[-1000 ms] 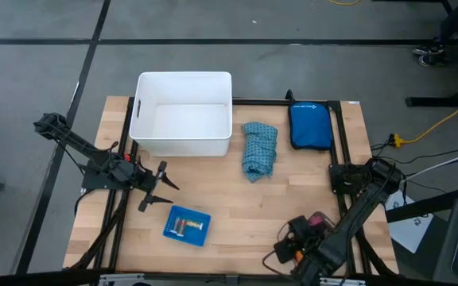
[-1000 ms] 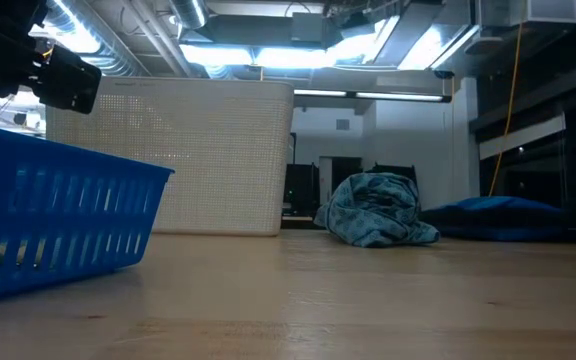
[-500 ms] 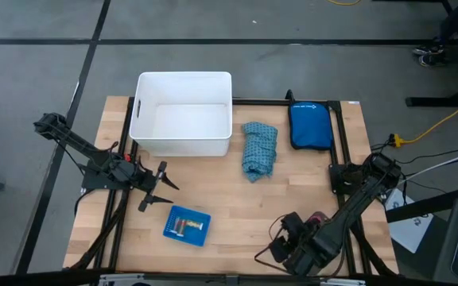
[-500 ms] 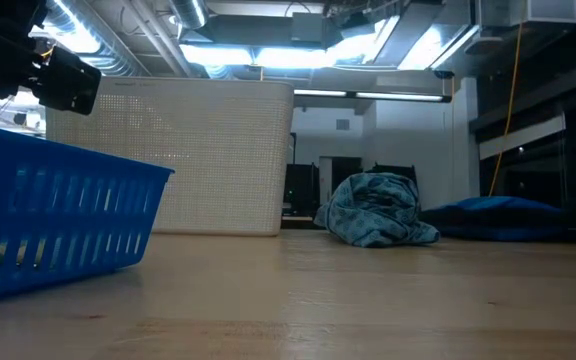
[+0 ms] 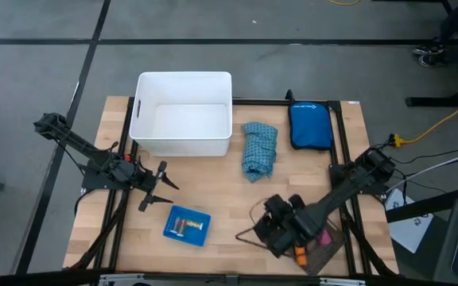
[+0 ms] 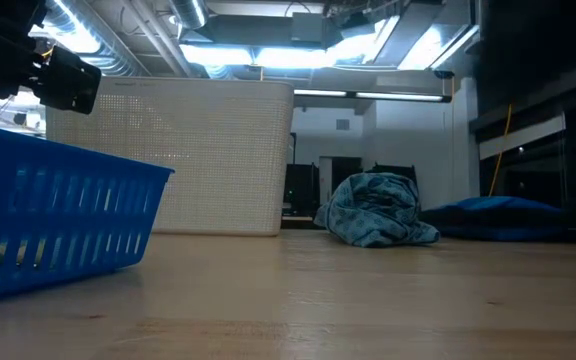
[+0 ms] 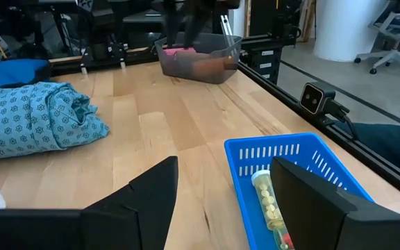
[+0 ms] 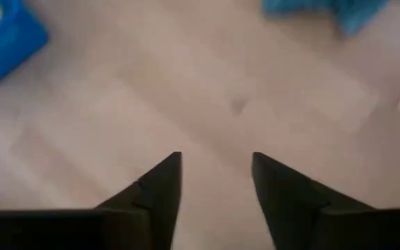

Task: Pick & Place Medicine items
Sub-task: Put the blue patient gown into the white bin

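On the wooden table, a small blue basket (image 5: 187, 225) already holds a pill-filled tube (image 7: 267, 205), more items (image 5: 312, 242) wait in a dark grey basket, and the left gripper (image 5: 164, 186) and right gripper (image 5: 259, 237) hover open, empty.

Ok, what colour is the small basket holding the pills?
Blue, with slatted sides; clearest in the left wrist view.
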`<state>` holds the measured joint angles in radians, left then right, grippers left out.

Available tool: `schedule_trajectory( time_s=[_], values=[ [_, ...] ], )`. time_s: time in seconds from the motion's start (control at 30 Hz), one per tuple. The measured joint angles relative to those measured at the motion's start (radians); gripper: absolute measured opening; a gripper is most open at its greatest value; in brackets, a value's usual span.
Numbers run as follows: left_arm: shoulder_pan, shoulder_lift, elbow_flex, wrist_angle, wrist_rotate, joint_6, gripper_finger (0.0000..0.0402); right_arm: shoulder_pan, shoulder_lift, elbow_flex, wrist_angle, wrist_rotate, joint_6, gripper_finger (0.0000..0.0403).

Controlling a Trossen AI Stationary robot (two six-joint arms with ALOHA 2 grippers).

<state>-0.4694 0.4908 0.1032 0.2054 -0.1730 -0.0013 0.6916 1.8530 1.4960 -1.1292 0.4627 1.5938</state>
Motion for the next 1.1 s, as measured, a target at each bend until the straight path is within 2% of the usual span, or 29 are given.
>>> schedule_trajectory(
  time_s=[0.17,0.33,0.7,1.1],
  values=[
    [0.0,0.0,0.0,0.0,0.0,-0.001,0.0226,-0.087,0.0,0.0,-0.056,0.126,-0.118,0.0092],
    [0.0,0.0,0.0,0.0,0.0,0.002,0.0226,-0.196,0.0,0.0,-0.083,0.16,-0.256,0.001],
    [0.0,0.0,0.0,-0.027,0.0,0.004,0.0226,-0.431,0.0,0.0,-0.084,0.159,-0.488,0.0003],
    [0.0,0.0,0.0,-0.026,0.0,-0.003,0.0226,-0.605,0.004,-0.005,0.0,0.092,-0.692,0.0001]
  ],
)
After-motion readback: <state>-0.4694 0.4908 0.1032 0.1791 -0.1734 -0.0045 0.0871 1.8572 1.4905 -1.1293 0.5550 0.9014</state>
